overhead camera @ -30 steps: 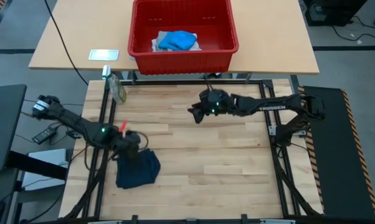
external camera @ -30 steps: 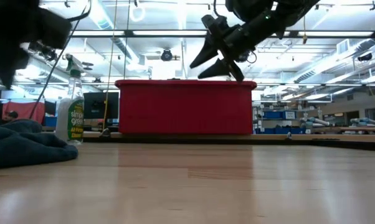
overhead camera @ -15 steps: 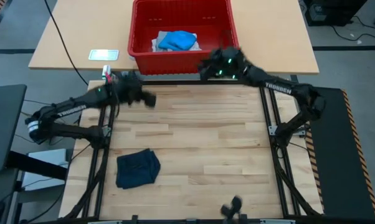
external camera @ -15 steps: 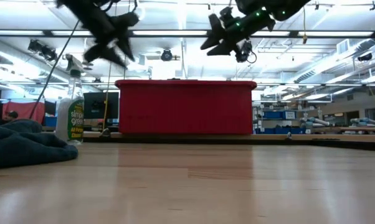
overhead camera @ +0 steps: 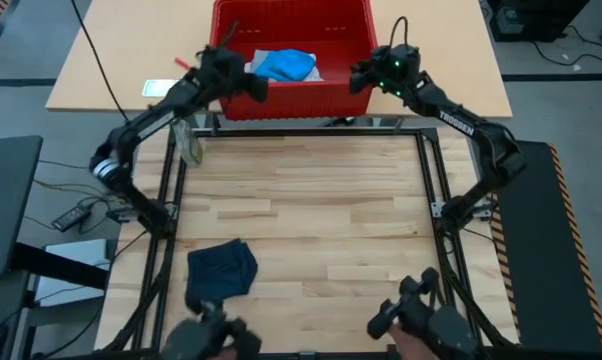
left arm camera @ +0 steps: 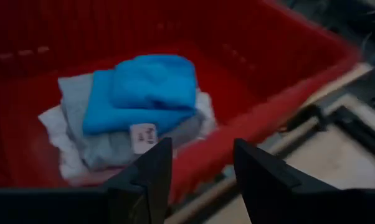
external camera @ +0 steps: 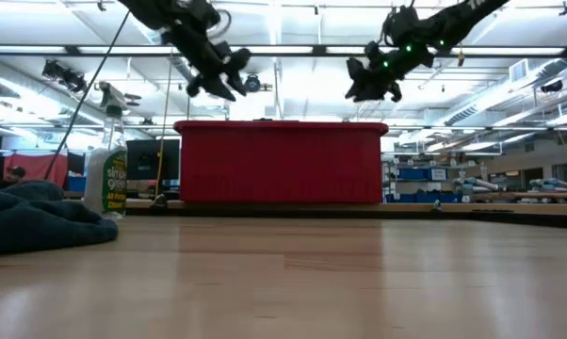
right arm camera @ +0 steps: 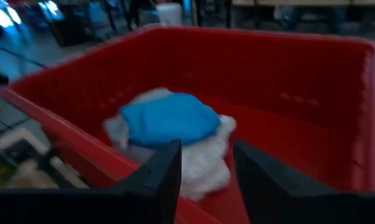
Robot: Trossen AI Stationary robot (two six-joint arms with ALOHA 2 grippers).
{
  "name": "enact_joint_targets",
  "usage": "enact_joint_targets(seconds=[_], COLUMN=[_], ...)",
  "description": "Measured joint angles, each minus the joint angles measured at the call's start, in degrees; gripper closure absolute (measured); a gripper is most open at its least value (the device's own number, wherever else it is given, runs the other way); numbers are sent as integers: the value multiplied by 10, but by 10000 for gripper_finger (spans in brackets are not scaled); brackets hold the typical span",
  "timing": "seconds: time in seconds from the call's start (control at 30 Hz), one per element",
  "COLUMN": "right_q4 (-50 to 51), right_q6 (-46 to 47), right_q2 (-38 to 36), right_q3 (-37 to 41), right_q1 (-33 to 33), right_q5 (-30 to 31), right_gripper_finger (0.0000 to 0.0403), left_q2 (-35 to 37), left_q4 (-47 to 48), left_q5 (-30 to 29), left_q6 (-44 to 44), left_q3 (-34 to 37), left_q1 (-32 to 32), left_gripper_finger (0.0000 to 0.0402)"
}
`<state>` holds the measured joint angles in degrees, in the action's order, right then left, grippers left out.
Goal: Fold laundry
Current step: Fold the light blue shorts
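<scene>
Hovering over the rigid red plastic basket (overhead camera: 366, 45), left tool (overhead camera: 253, 88) and right tool (overhead camera: 359, 80) both show spread, empty fingers. Inside, the soft bright blue garment (overhead camera: 286, 65) tops crumpled white (left arm camera: 56, 124) and grey (left arm camera: 81, 99) cloth. The folded navy garment (overhead camera: 221, 272) lies on the wooden table (overhead camera: 321, 220)

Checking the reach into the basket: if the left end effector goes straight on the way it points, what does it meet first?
Probably the bright blue soft cloth garment topping the pile; depth is unclear.
</scene>
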<state>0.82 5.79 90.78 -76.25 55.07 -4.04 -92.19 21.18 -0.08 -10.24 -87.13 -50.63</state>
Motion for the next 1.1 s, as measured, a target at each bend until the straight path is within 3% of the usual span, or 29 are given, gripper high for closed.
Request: enact_joint_targets(seconds=[0.23,0.63,0.83,1.1], right_q4=[108,307,315,317], right_q6=[4,36,38,46], right_q2=[27,-27,-36,-26], right_q3=[-2,5,5,5], right_q1=[10,-38,-44,-55], right_q5=[-6,-43,-35,-27], right_gripper_finger=[260,261,261,261], left_q2=[-103,-97,-99,-97], left_q4=[85,245,265,235], left_q5=[62,70,25,21], left_q6=[9,17,36,35], left_q3=[-82,-81,-80,-81], left_q1=[-9,79,105,97], left_gripper_finger=[230,230,230,230])
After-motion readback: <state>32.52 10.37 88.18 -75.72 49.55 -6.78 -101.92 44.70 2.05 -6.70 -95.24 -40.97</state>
